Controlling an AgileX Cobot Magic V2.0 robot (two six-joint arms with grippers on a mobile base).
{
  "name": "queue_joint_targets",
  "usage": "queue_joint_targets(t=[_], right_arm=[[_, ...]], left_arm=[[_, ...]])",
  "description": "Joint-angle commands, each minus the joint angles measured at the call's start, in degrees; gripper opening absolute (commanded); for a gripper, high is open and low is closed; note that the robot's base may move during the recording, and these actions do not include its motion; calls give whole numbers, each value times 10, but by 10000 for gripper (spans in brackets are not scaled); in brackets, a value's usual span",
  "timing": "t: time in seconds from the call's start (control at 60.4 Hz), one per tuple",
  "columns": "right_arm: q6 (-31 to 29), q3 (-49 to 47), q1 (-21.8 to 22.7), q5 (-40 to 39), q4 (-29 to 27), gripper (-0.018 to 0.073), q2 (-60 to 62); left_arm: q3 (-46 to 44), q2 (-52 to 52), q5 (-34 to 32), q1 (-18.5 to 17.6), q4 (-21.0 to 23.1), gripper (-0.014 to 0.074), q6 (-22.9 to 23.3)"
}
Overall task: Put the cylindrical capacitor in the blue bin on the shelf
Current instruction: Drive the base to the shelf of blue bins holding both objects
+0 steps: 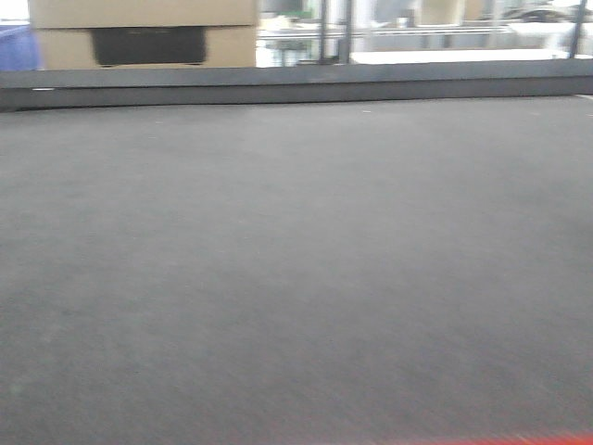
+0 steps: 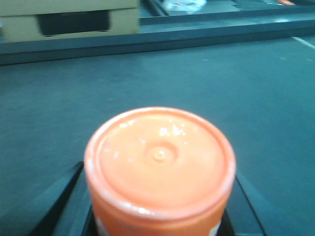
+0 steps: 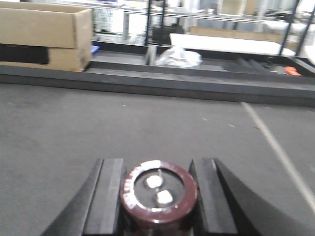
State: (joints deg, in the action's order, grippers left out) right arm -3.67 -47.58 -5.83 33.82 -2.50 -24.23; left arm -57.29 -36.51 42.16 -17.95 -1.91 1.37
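Observation:
In the right wrist view the cylindrical capacitor point(image 3: 158, 191), dark maroon with two pale terminals on its top face, stands upright between my black fingers. My right gripper point(image 3: 157, 164) is shut on it, above the grey surface point(image 3: 74, 128). My left gripper point(image 2: 160, 219) is shut on an orange round-topped canister point(image 2: 160, 157) that fills the lower part of its view and hides most of both fingers. A blue edge point(image 1: 17, 48) shows at the far top left of the front view; I cannot tell whether it is the blue bin. Shiny rails and dark posts point(image 3: 148, 22) stand far back, blurred.
A cardboard box point(image 1: 144, 32) with a dark hand slot sits behind a low dark ledge point(image 1: 296, 85) that runs across the far side. A crumpled clear bag point(image 3: 178, 56) lies beyond the ledge. A pale line point(image 3: 275, 147) crosses the surface on the right.

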Motion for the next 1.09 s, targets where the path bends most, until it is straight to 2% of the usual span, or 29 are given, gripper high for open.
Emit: queue_joint_targets(t=[0.0,1.076], right_arm=[[-4,-5,-1,-13,4,-153,2],[-4,-5,-1,-13,4,-153,2]], left_arm=[[0,2,-11,-5,1,-111,-1],[0,2,-11,-5,1,-111,-1]])
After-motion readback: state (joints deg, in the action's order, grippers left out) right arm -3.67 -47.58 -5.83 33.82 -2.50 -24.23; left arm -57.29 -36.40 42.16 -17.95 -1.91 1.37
